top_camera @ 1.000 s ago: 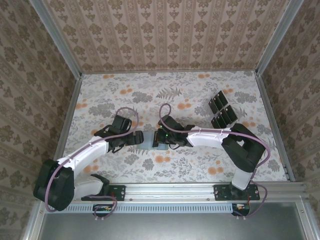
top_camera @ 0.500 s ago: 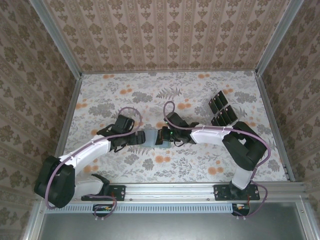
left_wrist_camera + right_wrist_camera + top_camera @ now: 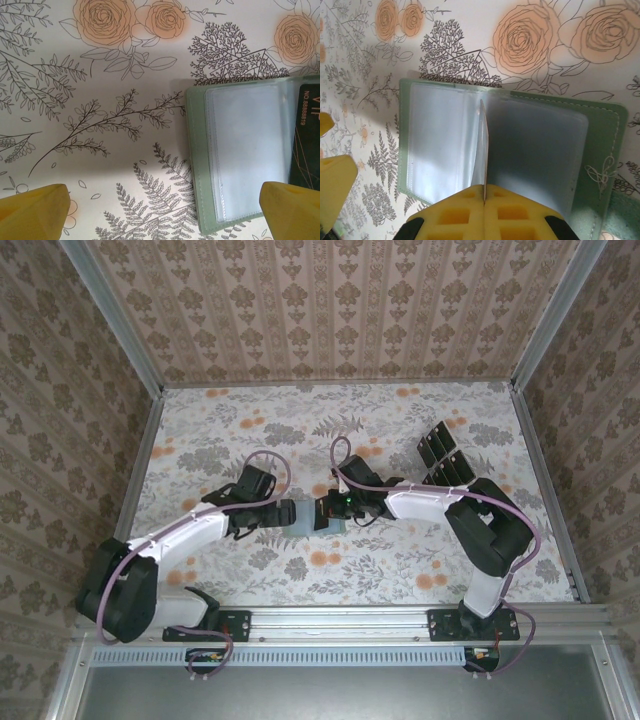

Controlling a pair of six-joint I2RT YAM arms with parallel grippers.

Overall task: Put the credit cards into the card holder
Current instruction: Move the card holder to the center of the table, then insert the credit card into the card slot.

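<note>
card holder (image 3: pixel 440 145) — matte green, clear sleeves | right claw (image 3: pixel 484 197) pinching thin credit card (image 3: pixel 482 145) | left claw (image 3: pixel 162 212) — spread

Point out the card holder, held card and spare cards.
card holder (image 3: pixel 606 145): right wrist view, green right cover.
held card (image 3: pixel 305 135): left wrist view, black printed face.
spare cards (image 3: pixel 440 448): top external view, upper cards.

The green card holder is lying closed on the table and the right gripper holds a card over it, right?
Not closed: the card holder lies open on the table, its clear pockets spread flat, as the right wrist view shows. The right gripper does hold a card over it.
</note>
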